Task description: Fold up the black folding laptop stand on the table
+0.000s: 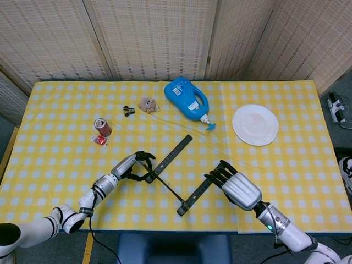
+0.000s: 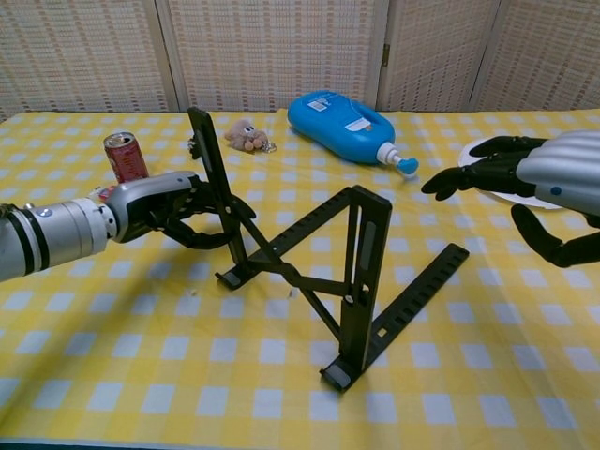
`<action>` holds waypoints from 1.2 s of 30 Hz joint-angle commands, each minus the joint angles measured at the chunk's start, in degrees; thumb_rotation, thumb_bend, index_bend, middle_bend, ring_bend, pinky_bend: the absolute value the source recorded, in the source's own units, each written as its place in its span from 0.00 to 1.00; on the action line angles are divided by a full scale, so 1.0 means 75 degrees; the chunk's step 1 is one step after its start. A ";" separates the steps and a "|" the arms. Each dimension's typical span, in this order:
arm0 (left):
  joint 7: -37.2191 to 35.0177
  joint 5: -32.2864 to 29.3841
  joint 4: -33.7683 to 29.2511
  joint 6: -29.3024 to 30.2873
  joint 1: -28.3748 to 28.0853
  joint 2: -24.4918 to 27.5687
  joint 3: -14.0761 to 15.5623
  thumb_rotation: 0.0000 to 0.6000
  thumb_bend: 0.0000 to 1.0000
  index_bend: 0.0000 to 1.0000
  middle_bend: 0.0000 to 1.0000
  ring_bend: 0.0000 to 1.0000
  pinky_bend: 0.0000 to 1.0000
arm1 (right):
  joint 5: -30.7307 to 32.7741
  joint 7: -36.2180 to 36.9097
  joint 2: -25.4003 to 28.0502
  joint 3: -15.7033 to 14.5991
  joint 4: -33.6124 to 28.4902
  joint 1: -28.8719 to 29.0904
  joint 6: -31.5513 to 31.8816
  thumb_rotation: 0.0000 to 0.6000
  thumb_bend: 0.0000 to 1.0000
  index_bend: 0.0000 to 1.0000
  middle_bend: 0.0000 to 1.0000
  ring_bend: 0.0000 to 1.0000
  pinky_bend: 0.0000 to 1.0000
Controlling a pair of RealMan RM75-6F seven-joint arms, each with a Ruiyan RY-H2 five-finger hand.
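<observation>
The black folding laptop stand (image 2: 319, 272) is seen unfolded near the front middle of the yellow checked table (image 2: 141, 375), two slotted base bars lying flat, two uprights raised, joined by crossed links. The right upright (image 2: 361, 272) stands nearest the front edge; the left upright (image 2: 216, 192) is tilted slightly and is gripped by the left hand (image 2: 173, 208), fingers curled around it from the left side. The right hand (image 2: 525, 192) is held off the table to the right of the stand, fingers spread and holding nothing; in the chest view it is apart from the stand, while in the head view its fingertips (image 1: 217, 175) appear just beside the near bar's end, contact cannot be told. Farther back on the left a red can (image 2: 125, 156) is standing upright, with a small red item (image 1: 100, 141) beside it. Behind those, a black clip (image 1: 128, 110) and a small plush toy (image 2: 246, 135) are lying. A blue detergent bottle (image 2: 347, 124) is laid on its side at the back middle, and a white plate (image 1: 255, 125) is set at the back right.
</observation>
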 commanded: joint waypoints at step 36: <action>0.2056 -0.0014 -0.2779 0.1344 0.1575 0.1700 0.0521 1.00 0.46 0.25 0.19 0.07 0.00 | 0.0722 0.1756 -0.0870 -0.0021 -0.0640 0.0799 -0.1606 1.00 0.22 0.00 0.00 0.06 0.00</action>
